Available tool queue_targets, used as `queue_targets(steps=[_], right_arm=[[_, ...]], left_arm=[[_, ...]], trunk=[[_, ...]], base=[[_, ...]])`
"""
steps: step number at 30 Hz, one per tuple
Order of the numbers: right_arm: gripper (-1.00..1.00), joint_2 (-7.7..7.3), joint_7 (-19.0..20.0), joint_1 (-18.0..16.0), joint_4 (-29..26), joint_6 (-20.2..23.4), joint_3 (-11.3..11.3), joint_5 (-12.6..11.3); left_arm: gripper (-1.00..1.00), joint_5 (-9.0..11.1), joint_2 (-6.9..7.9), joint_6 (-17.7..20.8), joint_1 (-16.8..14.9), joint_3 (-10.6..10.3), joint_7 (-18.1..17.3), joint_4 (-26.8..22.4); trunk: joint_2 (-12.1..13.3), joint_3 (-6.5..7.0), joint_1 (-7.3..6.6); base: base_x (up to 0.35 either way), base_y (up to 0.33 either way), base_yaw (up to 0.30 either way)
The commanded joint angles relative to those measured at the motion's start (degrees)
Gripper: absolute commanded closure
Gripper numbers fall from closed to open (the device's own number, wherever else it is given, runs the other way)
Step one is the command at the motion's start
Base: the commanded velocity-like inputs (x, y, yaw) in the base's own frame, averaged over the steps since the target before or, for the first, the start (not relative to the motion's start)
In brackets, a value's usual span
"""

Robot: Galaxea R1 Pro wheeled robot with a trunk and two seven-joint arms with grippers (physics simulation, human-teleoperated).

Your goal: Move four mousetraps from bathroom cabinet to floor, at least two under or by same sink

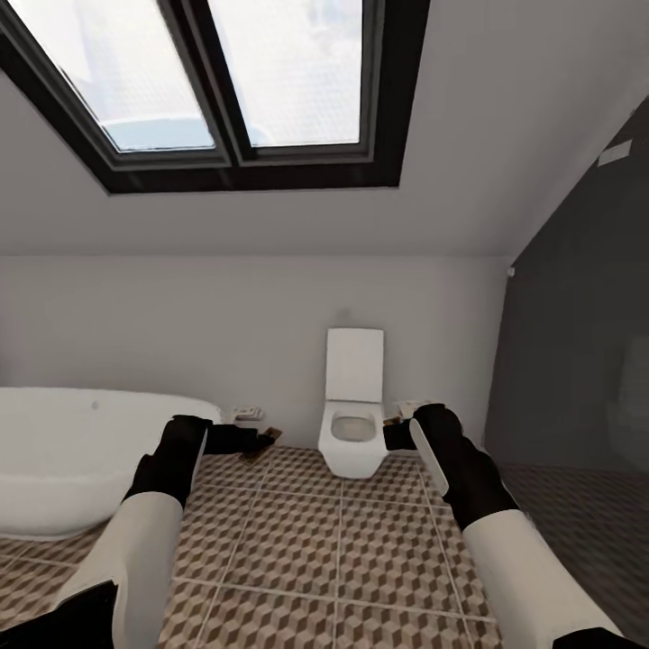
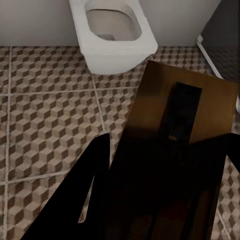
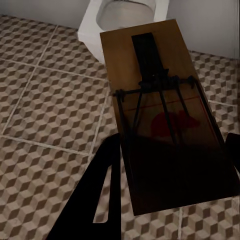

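In the head view both arms reach forward over the cube-patterned bathroom floor (image 1: 297, 541) toward a white toilet (image 1: 351, 433) at centre. The left gripper (image 1: 257, 442) — left of centre — is clamped on a mousetrap (image 2: 185, 130), the tan board lying between its dark fingers (image 2: 80, 200) above the tiles. The right gripper (image 1: 397, 434), just right of the toilet, grips a second mousetrap (image 3: 160, 110) — wire spring and red mark facing up. A white bathtub (image 1: 63, 451) fills the lower left, under a skylight (image 1: 225, 81).

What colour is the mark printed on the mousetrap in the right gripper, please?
Red, on the tan board of the mousetrap held in the right gripper; the right wrist view shows it best.
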Motion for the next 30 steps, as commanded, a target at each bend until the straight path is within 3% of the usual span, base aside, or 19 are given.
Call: queue_targets(steps=[1, 9, 15, 19, 20, 21, 22, 23, 24, 26, 28, 30], right_arm=[[1.00, 0.00, -0.53, -0.06, -0.01, 0.16, 0.06, -0.70], [1.00, -0.11, -0.52, -0.06, -0.01, 0.16, 0.04, -0.65], [1.00, -0.51, -0.57, -0.06, 1.40, 0.01, 0.07, -0.72], [1.00, -0.15, -1.20, -0.06, 11.67, -10.93, 0.12, 2.45], [1.00, -0.03, -1.65, -0.06, 15.85, -14.81, 0.06, 3.46], [1.00, 0.11, -2.43, -0.11, 22.28, -20.48, -0.03, 4.56], [1.00, 0.20, -3.04, -0.13, 27.60, -25.77, -0.17, 5.01], [1.00, 0.25, -3.37, -0.14, 31.52, -30.73, -0.36, 5.00], [1.00, 0.30, -3.59, -0.14, 33.47, -33.73, -0.48, 4.96], [1.00, 0.34, -3.93, -0.15, 35.08, -36.39, -0.59, 4.95], [1.00, 0.34, -4.72, -0.15, 38.26, -41.44, -0.78, 4.88], [1.00, 0.33, -4.95, -0.15, 39.73, -43.65, -0.83, 4.85]], left_arm=[[1.00, -0.64, -0.07, 0.11, -0.05, 0.30, -0.64, -0.12], [1.00, -0.65, -0.06, 0.02, -0.05, 0.14, -0.64, -0.16], [1.00, -0.88, -0.01, -0.83, -0.07, 0.09, -0.53, 0.00], [1.00, -1.04, 0.01, -8.46, -0.07, 0.42, 6.08, 2.65], [1.00, -0.86, 0.04, -10.96, -0.08, 0.51, 9.98, 4.88], [1.00, -0.69, 0.08, -15.32, -0.11, 0.55, 16.93, 10.05], [1.00, -0.67, 0.36, -20.62, -0.12, 0.55, 23.55, 15.80], [1.00, -0.57, 1.06, -25.92, -0.10, 0.55, 28.00, 20.11], [1.00, -0.37, 1.83, -28.81, -0.08, 0.59, 29.64, 21.95], [1.00, 0.06, 2.83, -30.95, -0.07, 0.63, 30.58, 23.21], [1.00, 2.94, 5.11, -33.50, -0.07, 0.83, 31.41, 24.61], [1.00, 5.14, 5.96, -34.40, -0.06, 0.82, 31.61, 24.99]], trunk=[[-0.04, -0.05, 0.02], [-0.04, 0.12, 0.02], [-0.04, 0.18, 0.02], [-0.04, 0.18, 0.02], [-0.04, 0.18, 0.02], [-0.04, 0.18, 0.02], [-0.04, 0.18, 0.02], [-0.04, 0.19, 0.02], [-0.04, 0.19, 0.02], [-0.04, 0.19, 0.02], [-0.04, 0.19, 0.02], [-0.04, 0.19, 0.02]], base=[[0.167, 0.253, -0.267], [0.167, 0.174, -0.265], [0.080, 0.058, -0.107], [0.010, 0.007, -0.013], [0.003, 0.002, -0.004], [0.002, 0.001, -0.002], [0.001, 0.001, -0.001], [0.000, 0.000, 0.000], [0.000, 0.000, 0.000], [0.000, 0.000, 0.000], [0.000, 0.000, 0.000], [0.000, 0.000, 0.000]])
